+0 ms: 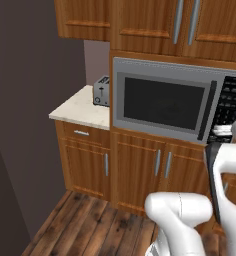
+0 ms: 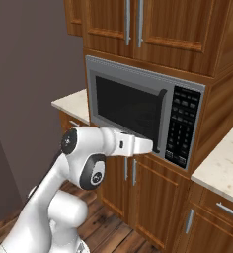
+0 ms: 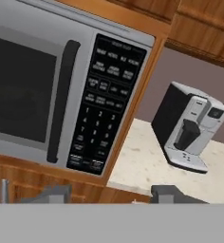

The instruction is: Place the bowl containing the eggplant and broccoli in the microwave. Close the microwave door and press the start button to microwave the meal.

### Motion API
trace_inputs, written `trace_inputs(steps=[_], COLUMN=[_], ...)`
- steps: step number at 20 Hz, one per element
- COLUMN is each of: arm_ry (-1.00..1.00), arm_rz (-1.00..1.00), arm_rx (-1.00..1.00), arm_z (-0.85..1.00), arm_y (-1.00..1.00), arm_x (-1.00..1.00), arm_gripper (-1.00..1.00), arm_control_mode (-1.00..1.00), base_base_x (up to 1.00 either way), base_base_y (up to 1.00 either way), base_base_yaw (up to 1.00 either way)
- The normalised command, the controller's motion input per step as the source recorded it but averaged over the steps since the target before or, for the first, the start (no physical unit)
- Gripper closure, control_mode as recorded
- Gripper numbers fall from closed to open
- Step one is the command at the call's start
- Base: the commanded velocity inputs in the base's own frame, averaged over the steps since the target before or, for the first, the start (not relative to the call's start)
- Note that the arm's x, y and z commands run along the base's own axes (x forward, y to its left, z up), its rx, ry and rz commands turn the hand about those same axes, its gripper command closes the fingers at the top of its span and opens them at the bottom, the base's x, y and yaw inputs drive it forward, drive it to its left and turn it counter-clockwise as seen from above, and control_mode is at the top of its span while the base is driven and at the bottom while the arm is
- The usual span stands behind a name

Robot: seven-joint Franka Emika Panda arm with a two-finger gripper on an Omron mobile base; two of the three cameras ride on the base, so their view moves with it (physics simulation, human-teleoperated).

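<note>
The microwave point(image 1: 175, 100) sits built into the wooden cabinets with the microwave door point(image 1: 162, 101) shut, its black bar handle point(image 3: 61, 102) just left of the keypad point(image 3: 104, 102). The gripper point(image 3: 114, 195) hovers below the keypad, jaws spread wide and empty. A coffee machine point(image 3: 190, 128) stands on the counter point(image 3: 142, 163) to the right; a toaster point(image 1: 101, 91) sits left.

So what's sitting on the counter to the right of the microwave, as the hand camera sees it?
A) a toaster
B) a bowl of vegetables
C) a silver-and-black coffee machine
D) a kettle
C: in the hand view a silver-and-black coffee machine stands on the pale counter just right of the microwave and its keypad.
</note>
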Motion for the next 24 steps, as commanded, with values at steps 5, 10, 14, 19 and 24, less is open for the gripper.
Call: trace_inputs(steps=[5,10,14,19,24], arm_ry=[-0.04,-0.09,-0.06,-0.14,-0.19], arm_rz=[0.0,0.0,0.0,0.0,0.0], arm_rx=[0.13,0.47,0.54,0.49,0.42], arm_z=[-0.15,-0.21,-0.06,0.0,-0.02], arm_y=[0.0,0.0,-0.01,0.0,0.0], arm_x=[-0.35,-0.07,0.0,0.0,0.0], arm_gripper=[1.0,1.0,1.0,1.0,1.0], arm_control_mode=[-1.0,-1.0,-1.0,-1.0,-1.0], base_base_x=[0.0,0.0,0.0,0.0,0.0], base_base_y=[0.0,0.0,0.0,0.0,0.0], base_base_yaw=[0.0,0.0,0.0,0.0,0.0])
